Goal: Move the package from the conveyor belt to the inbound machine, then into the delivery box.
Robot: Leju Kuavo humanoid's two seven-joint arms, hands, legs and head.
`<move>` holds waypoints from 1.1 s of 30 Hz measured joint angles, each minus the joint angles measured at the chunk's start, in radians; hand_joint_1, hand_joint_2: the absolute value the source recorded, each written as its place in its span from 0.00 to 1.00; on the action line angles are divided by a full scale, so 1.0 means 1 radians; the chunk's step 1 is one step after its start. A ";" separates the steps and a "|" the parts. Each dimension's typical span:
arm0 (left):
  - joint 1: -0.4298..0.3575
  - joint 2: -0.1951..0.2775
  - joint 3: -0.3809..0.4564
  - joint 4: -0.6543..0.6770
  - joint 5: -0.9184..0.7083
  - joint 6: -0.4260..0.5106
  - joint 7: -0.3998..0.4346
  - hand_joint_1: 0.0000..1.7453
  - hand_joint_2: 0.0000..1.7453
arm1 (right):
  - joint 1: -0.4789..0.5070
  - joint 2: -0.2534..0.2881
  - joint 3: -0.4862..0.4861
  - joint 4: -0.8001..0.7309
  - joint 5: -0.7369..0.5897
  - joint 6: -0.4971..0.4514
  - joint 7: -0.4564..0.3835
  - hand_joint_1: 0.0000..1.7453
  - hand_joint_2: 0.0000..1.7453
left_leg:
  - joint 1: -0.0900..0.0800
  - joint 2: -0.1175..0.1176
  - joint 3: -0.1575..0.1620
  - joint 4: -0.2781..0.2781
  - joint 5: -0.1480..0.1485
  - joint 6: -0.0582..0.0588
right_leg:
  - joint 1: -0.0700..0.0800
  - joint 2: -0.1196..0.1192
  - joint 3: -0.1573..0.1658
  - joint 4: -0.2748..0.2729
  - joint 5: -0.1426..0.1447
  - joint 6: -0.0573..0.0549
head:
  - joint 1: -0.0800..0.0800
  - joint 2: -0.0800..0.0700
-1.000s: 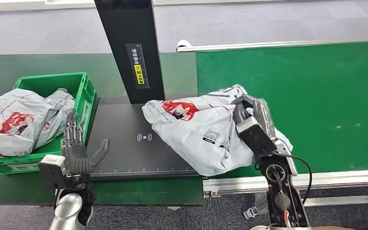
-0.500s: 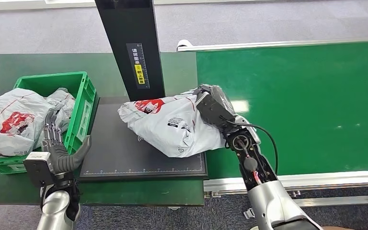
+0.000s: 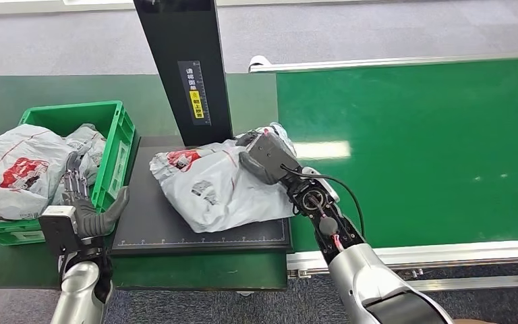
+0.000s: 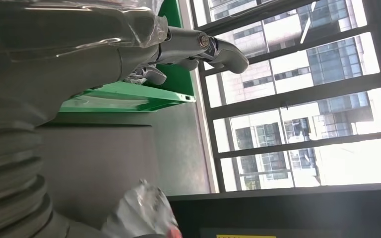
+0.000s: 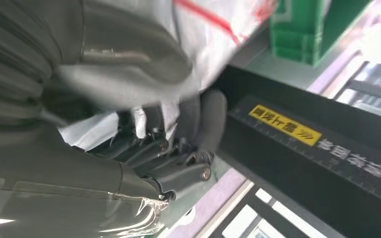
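Hidden and cut-off parts around the black post (image 3: 182,67)

The post's top runs past the picture's edge. Beside it, the right hand (image 3: 262,154) covers part of the package (image 3: 216,189); the grip is blurred in the right wrist view, its fingers (image 5: 178,168) half buried.

A grey carpeted floor (image 3: 378,30) ran behind and below the work area. A dark green table (image 3: 13,91) stood on it. In the left wrist view, large windows (image 4: 297,94) with dark frames looked out on tall buildings (image 4: 278,74) in bright daylight. A pale glare patch (image 3: 327,150) lay on the green surface near the middle of the head view, and another at its right edge.
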 joint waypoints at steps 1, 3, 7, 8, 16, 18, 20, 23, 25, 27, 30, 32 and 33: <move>-0.002 0.000 0.000 0.003 -0.004 0.000 0.000 0.00 1.00 | 0.000 0.002 -0.002 0.005 -0.018 0.007 -0.008 0.00 1.00 | 0.000 0.000 0.000 0.000 0.000 0.000 | 0.000 0.000 0.000 0.000 0.000 0.000 | 0.000 0.000; -0.005 0.000 0.000 0.010 -0.008 0.000 0.000 0.00 1.00 | -0.001 0.003 -0.007 0.011 -0.042 0.017 -0.020 0.00 1.00 | 0.000 0.000 0.000 0.000 0.000 0.000 | 0.000 0.000 0.000 0.000 0.000 0.000 | 0.000 0.000; -0.010 0.001 0.000 0.019 -0.009 0.000 0.000 0.00 1.00 | -0.001 0.003 -0.013 0.021 -0.052 0.023 -0.025 0.00 1.00 | 0.000 0.000 0.000 0.000 0.000 0.000 | 0.000 0.000 0.000 0.000 0.000 0.000 | 0.000 0.000; -0.010 0.001 0.000 0.021 -0.009 0.000 0.000 0.00 1.00 | -0.001 0.003 -0.014 0.023 -0.052 0.023 -0.026 0.00 1.00 | 0.000 0.000 0.000 0.000 0.000 0.000 | 0.000 0.000 0.000 0.000 0.000 0.000 | 0.000 0.000; -0.020 0.005 -0.018 0.040 -0.100 -0.009 0.004 0.00 1.00 | 0.011 -0.005 -0.056 0.030 -0.164 0.085 -0.073 0.00 1.00 | 0.000 0.000 0.000 0.000 0.000 0.000 | 0.000 0.000 -0.001 0.000 0.000 0.000 | 0.000 0.000; -0.029 0.006 -0.045 0.051 -0.152 -0.017 0.005 0.00 1.00 | 0.038 -0.018 -0.077 0.024 -0.204 0.109 -0.105 0.00 1.00 | 0.000 0.000 0.000 0.000 0.000 0.000 | 0.000 0.000 -0.001 0.000 0.000 0.000 | 0.000 0.000; -0.041 0.006 -0.080 0.062 -0.205 -0.026 0.008 0.00 1.00 | 0.082 -0.036 -0.099 0.008 -0.243 0.133 -0.135 0.00 1.00 | 0.000 -0.001 0.000 0.000 0.000 0.000 | 0.000 -0.001 0.000 -0.001 0.000 0.000 | 0.000 0.000; -0.058 0.006 -0.144 0.073 -0.286 -0.055 0.025 0.00 1.00 | 0.172 -0.065 -0.134 -0.047 -0.298 0.158 -0.175 0.00 1.00 | 0.000 -0.001 0.000 0.001 0.000 0.000 | 0.000 -0.001 0.000 -0.001 0.000 0.000 | 0.000 0.000; -0.066 0.007 -0.188 0.076 -0.354 -0.071 0.046 0.00 1.00 | 0.246 -0.083 -0.158 -0.116 -0.331 0.172 -0.186 0.00 1.00 | 0.000 -0.001 0.000 0.001 -0.001 0.000 | 0.000 -0.001 0.000 -0.001 0.000 0.000 | 0.000 0.000; -0.073 0.007 -0.231 0.081 -0.436 -0.073 0.071 0.00 1.00 | 0.321 -0.096 -0.180 -0.206 -0.361 0.183 -0.181 0.00 1.00 | 0.000 -0.001 -0.001 0.001 -0.001 0.000 | 0.000 -0.001 -0.001 -0.001 0.000 0.000 | 0.000 0.000; -0.105 0.007 -0.297 0.125 -0.552 -0.068 0.100 0.00 1.00 | 0.422 -0.109 -0.207 -0.364 -0.390 0.198 -0.159 0.00 1.00 | 0.000 0.000 -0.001 0.001 -0.001 0.000 | 0.000 0.000 -0.002 -0.001 0.000 0.000 | 0.000 0.000; -0.138 0.007 -0.336 0.180 -0.586 -0.065 0.105 0.00 1.00 | 0.465 -0.115 -0.215 -0.449 -0.405 0.213 -0.150 0.00 1.00 | 0.000 0.001 -0.001 0.000 -0.001 0.000 | 0.000 0.000 -0.002 -0.001 0.000 0.000 | 0.000 0.000; -0.155 0.007 -0.351 0.209 -0.591 -0.063 0.103 0.00 1.00 | 0.480 -0.117 -0.216 -0.481 -0.412 0.219 -0.148 0.00 1.00 | 0.000 0.001 -0.001 0.000 -0.001 0.000 | 0.000 0.001 -0.001 -0.001 0.000 0.000 | 0.000 0.000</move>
